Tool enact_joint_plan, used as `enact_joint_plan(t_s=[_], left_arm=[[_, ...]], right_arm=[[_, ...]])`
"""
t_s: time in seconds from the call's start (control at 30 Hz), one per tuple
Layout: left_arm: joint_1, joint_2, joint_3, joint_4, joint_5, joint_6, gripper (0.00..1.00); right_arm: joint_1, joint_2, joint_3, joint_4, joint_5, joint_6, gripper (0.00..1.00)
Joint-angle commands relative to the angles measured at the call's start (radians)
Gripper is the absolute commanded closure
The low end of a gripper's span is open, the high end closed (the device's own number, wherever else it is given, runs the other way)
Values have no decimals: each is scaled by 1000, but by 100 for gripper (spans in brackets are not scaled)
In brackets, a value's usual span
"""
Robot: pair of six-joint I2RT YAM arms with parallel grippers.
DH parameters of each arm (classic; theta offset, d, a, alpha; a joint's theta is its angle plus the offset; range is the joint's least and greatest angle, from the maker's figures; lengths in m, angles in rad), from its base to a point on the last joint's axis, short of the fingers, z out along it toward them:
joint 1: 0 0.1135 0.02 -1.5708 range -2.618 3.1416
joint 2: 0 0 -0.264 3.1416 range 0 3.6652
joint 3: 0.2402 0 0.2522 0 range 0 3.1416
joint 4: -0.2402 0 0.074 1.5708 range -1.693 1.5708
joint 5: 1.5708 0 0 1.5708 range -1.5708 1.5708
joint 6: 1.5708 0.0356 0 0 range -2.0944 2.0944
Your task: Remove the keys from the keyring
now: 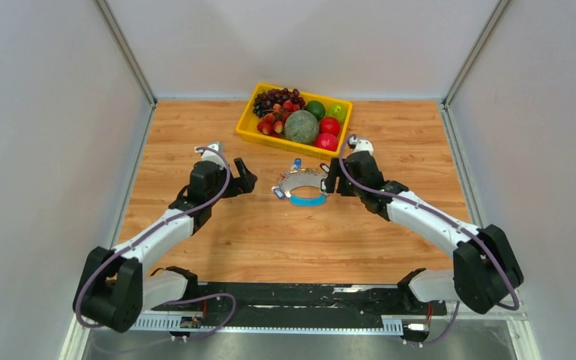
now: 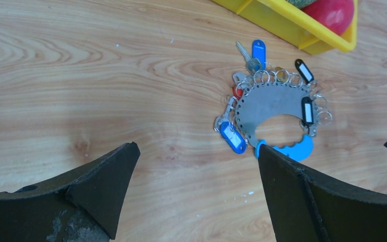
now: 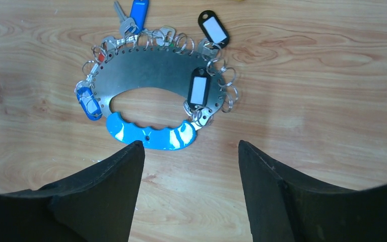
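The keyring [image 1: 304,188] lies flat on the wooden table in front of the yellow tray. It is a silvery metal crescent [image 3: 151,70] with a bright blue curved band [image 3: 151,135] on its near side. Small keys with tags hang on little rings round its edge: blue tags [image 3: 88,103] [image 2: 258,50] and black tags [image 3: 199,89] [image 2: 304,70]. My left gripper [image 1: 246,180] is open and empty, to the left of the keyring [image 2: 269,106]. My right gripper [image 1: 328,180] is open and empty, right beside the keyring's right end; its fingertips [image 3: 137,148] stop just short of the blue band.
A yellow tray [image 1: 249,127] with grapes, a melon, strawberries, and red and green fruit stands just behind the keyring; its corner shows in the left wrist view [image 2: 282,25]. Grey walls close in the table on three sides.
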Motion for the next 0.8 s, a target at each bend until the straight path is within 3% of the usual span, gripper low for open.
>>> enact_joint_plan(t_s=[0.0, 0.2, 0.4, 0.6, 0.77], left_arm=[[-5, 155, 93, 67, 27, 63, 1], [-6, 235, 119, 135, 95, 84, 4], [-6, 181, 63, 171, 67, 86, 2], [-3, 135, 45, 122, -85, 50, 0], [15, 120, 27, 137, -78, 33, 0]], right_arm=[[58, 90, 84, 60, 20, -65, 30], [148, 277, 203, 78, -91, -198, 34], [213, 442, 312, 74, -147, -351, 22], [235, 558, 392, 69, -199, -399, 30], [260, 624, 415, 53, -165, -492, 31]])
